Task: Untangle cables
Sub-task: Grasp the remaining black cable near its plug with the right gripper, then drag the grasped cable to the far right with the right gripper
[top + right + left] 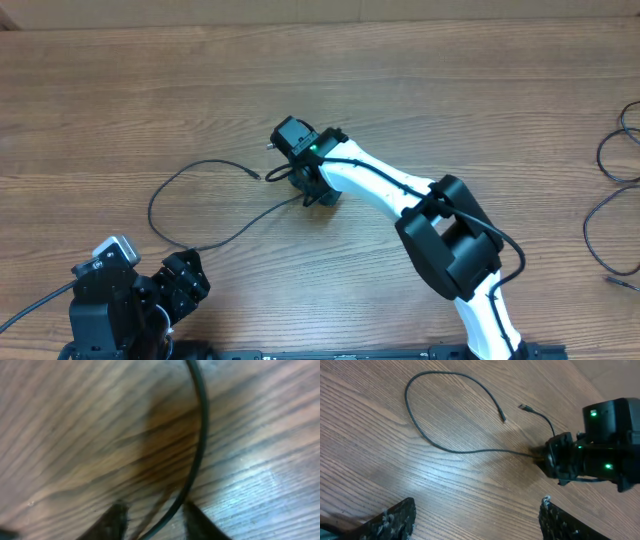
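cable [200, 435] between right claw [157, 522] tips, left claw [480, 522] spread apart

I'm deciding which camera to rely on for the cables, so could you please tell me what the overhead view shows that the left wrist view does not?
Only overhead: more cables lying near the table's right edge, and the whole right arm. Only left wrist: the plug tips seen clearly, and the left gripper plainly open, its fingers wide apart. Both: the looped cable on the wood table, with the right gripper at it.
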Robot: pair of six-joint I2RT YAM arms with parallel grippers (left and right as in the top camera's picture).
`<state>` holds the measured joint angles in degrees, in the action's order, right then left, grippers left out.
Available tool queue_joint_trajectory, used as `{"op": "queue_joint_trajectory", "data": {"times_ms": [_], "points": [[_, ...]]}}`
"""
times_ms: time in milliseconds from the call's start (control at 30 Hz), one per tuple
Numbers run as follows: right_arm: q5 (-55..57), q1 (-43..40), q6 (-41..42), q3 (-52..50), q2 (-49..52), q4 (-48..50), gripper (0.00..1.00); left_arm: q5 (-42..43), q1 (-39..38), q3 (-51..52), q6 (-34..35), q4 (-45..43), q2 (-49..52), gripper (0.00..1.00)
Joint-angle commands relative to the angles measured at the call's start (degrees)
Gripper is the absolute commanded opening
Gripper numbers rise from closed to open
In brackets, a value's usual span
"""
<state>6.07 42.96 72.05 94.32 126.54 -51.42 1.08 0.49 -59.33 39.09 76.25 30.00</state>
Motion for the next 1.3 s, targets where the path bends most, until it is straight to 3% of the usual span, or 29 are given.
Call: {"op": "queue_joint_trajectory", "data": {"times_ms": [0,233,467,667,900,1267], "points": [[0.37,0.31,-0.09,-0.63,1.92,0.44,0.04,0.44,0.24,0.09,0.72,-0.31,-0.61,0.78],[0.59,-2.95,-6.62,2.34,0.79,1.81,0.04,0.42,0.24,0.09,-0.37,-0.28,-0.61,0.78],[0.57,-12.72,-13.35,7.56,-3.34,0.87,0.04,0.42,0.24,0.09,-0.37,-0.74,-0.61,0.79],[0.57,-27.54,-23.41,14.84,-5.77,-4.39,0.04,0.96,0.24,0.09,-0.37,-1.77,-0.61,0.83],[1.20,-50.10,-45.70,25.03,-5.79,-8.44,0.04,4.15,0.24,0.09,-0.55,-4.31,-0.61,0.84],[1.81,-79.23,-51.76,32.20,-5.79,-7.28,0.04,9.03,0.24,0.09,-0.48,-6.91,-0.37,0.85]]}}
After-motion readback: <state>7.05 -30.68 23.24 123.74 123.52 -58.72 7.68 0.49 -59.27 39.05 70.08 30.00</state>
